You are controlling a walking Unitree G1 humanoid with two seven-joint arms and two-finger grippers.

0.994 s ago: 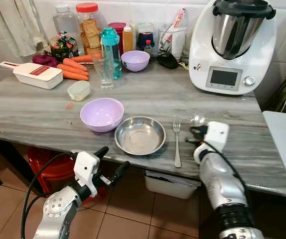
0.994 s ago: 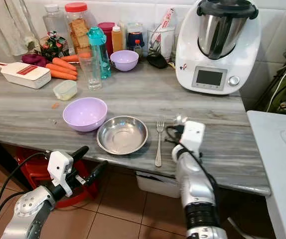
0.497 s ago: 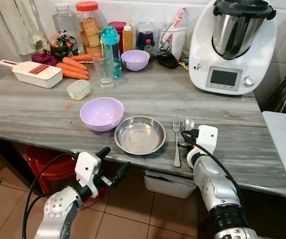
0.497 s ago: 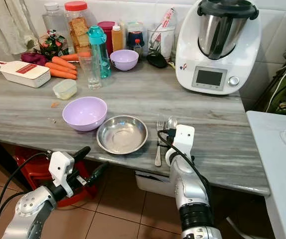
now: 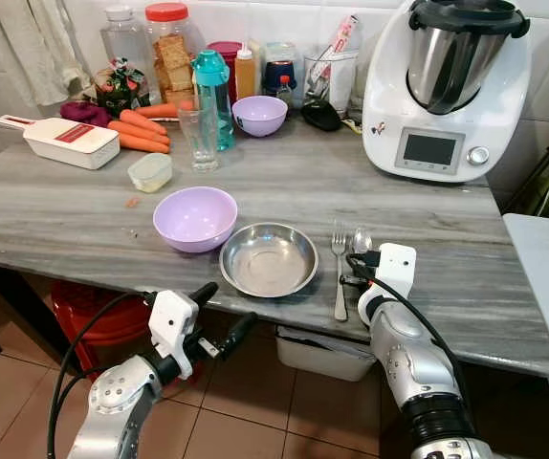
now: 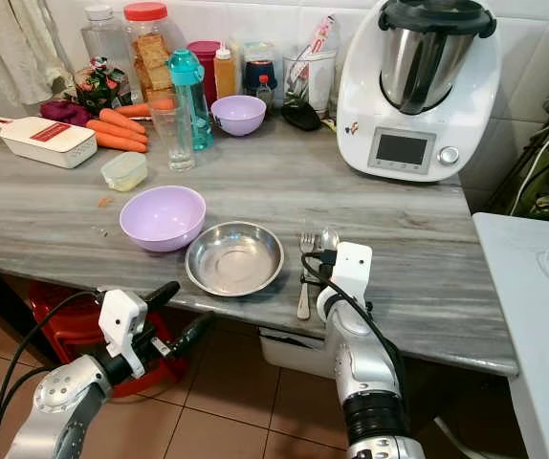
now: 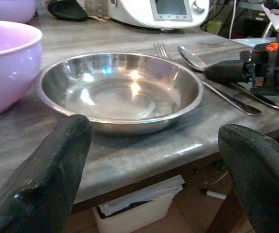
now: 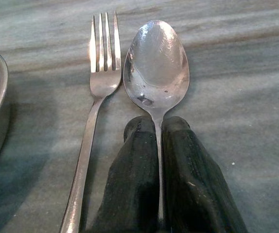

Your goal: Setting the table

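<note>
Reaching low over the counter, right gripper [image 8: 158, 145] fingers pinching spoon [image 8: 156, 63] beside fork [image 8: 98, 92].

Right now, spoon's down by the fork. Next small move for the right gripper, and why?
Probably open the fingers and back straight off. The right gripper is shut on the spoon handle, and the spoon appears to lie on the table beside the fork, right of the steel plate, so the placement looks done.

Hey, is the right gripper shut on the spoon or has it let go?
Shut on it. The right gripper has its jaws pressed against the spoon handle, beside the fork.
</note>
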